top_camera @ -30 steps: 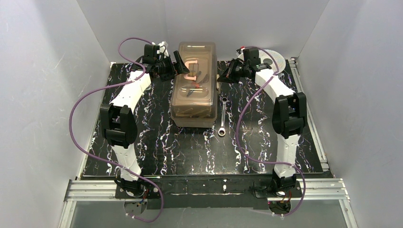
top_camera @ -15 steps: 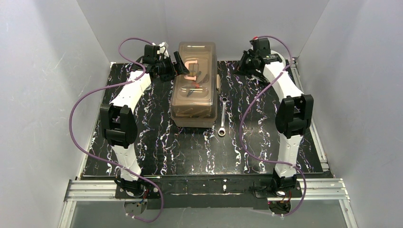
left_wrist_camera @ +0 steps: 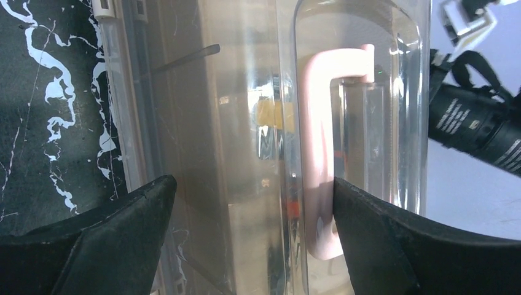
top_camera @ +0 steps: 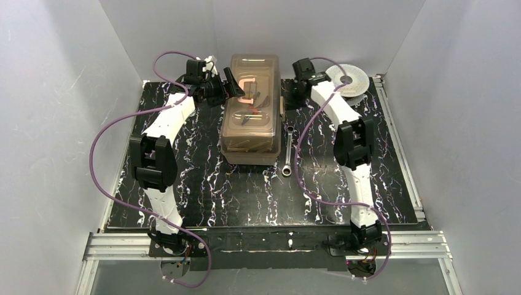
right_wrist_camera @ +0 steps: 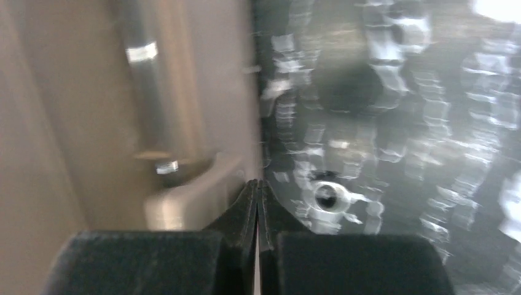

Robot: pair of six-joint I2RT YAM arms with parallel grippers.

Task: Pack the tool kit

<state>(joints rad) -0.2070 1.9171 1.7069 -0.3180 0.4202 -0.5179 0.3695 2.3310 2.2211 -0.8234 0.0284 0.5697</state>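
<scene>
The toolbox [top_camera: 250,114] stands at the back of the table [top_camera: 203,184], its long side running away from the arm bases, lid closed. The left gripper [left_wrist_camera: 250,189] hangs over the far part of the lid with its fingers spread wide and nothing between them but the lid. One fingertip [left_wrist_camera: 147,196] is above the box's left part, and the other is hard against the side of the handle [left_wrist_camera: 319,153]; whether it touches cannot be told. The right gripper [right_wrist_camera: 258,187] is at the box's right flank, its two fingers pressed flat together and holding nothing, tips just beside a pale tab [right_wrist_camera: 190,192] on the box wall; that view is blurred. The box is one beige plastic body under a smoky-brown see-through lid with rounded corners. The single handle is pale, smooth and C-shaped, set in the lid's top. Dim tool shapes and a yellow patch show through the lid, too vague to count. One bright metal wrench [top_camera: 287,150] lies just right of the box, parallel to its long side. One round silver spool [top_camera: 348,78] sits right of the box's far end. The tabletop is glossy black with white veins.
</scene>
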